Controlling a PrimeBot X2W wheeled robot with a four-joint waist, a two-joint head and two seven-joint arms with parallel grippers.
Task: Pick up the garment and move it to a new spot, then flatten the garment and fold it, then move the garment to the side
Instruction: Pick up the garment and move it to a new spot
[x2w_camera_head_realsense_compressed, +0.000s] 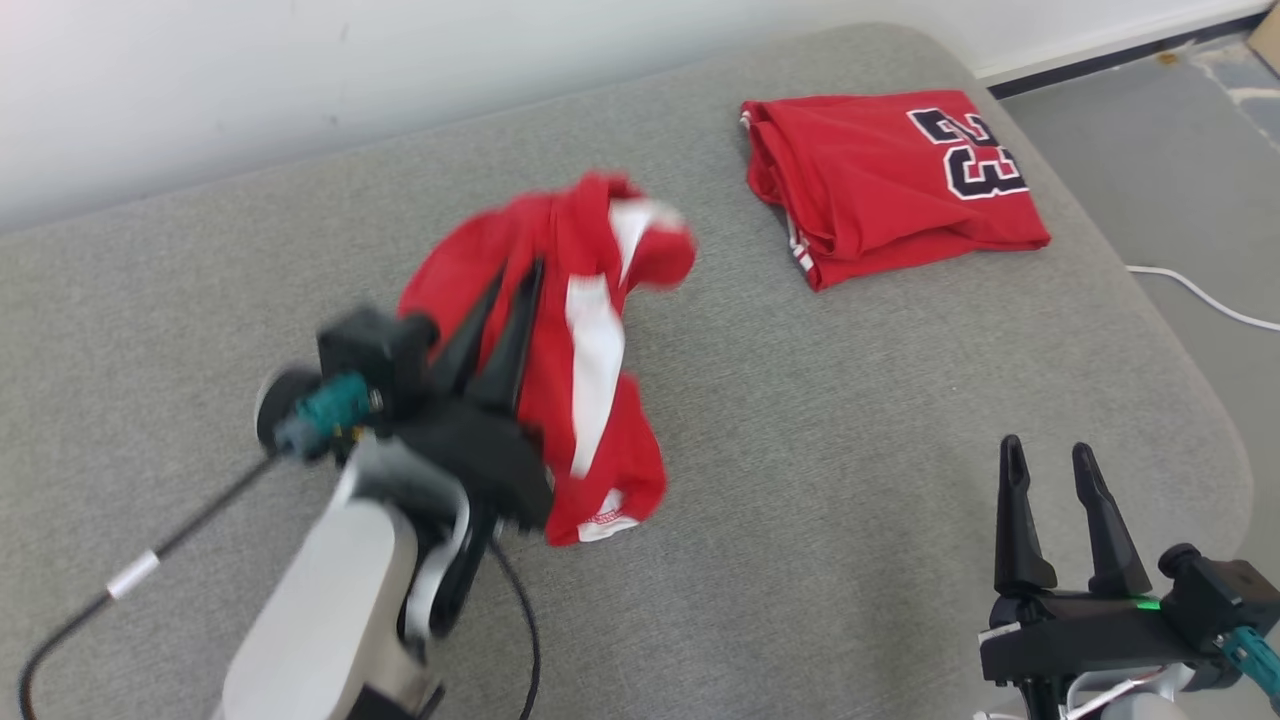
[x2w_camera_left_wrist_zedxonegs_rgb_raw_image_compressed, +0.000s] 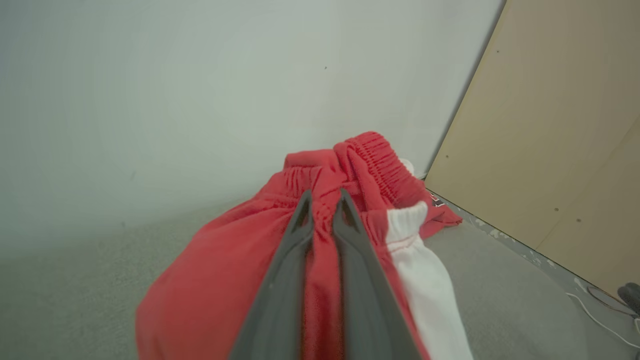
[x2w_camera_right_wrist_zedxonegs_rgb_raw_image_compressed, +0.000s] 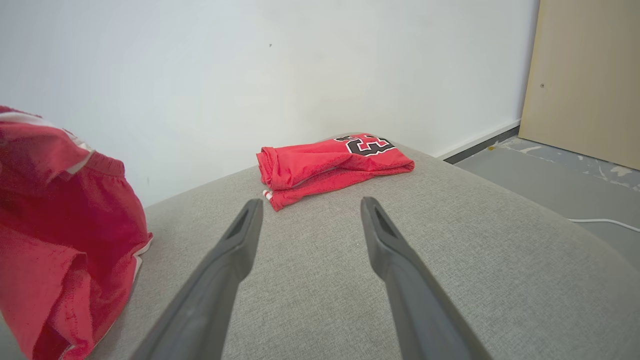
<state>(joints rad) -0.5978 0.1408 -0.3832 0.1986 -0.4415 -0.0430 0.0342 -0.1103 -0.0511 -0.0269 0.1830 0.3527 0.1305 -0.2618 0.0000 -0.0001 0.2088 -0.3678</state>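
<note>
Left gripper (x2w_camera_left_wrist_zedxonegs_rgb_raw_image_compressed: 325, 192) was pinched shut on the red shorts (x2w_camera_head_realsense_compressed: 610, 460), with the fingers clamped on a bunched fold just below the elastic waistband. The shorts, which have a white side stripe, sat well to the left of the folded jersey (x2w_camera_head_realsense_compressed: 880, 190) and nearer the robot. They were crumpled, not flat. The head view was motion-blurred there, so it couldn't be told whether the lower hem touched the grey cushion (x2w_camera_head_realsense_compressed: 800, 450).

The jersey was red with the number 23 facing up. It was folded into a rectangle on the same cushion and lay apart from the shorts, with bare fabric between them.

Right gripper (x2w_camera_head_realsense_compressed: 1048, 446) had its fingers spread wide and held nothing. It was below the jersey in the head view, close to the robot, over bare cushion, with its tips pointed at the jersey.

Nothing lay on the cushion between the right gripper and the jersey.

- White wall (x2w_camera_head_realsense_compressed: 300, 80) behind the jersey.
- Grey floor (x2w_camera_head_realsense_compressed: 1150, 150) to the jersey's right.
- White cable (x2w_camera_head_realsense_compressed: 1200, 295) on that floor, right of and nearer than the jersey.
- Beige panel (x2w_camera_right_wrist_zedxonegs_rgb_raw_image_compressed: 580, 75) standing further right, past the floor strip.
</note>
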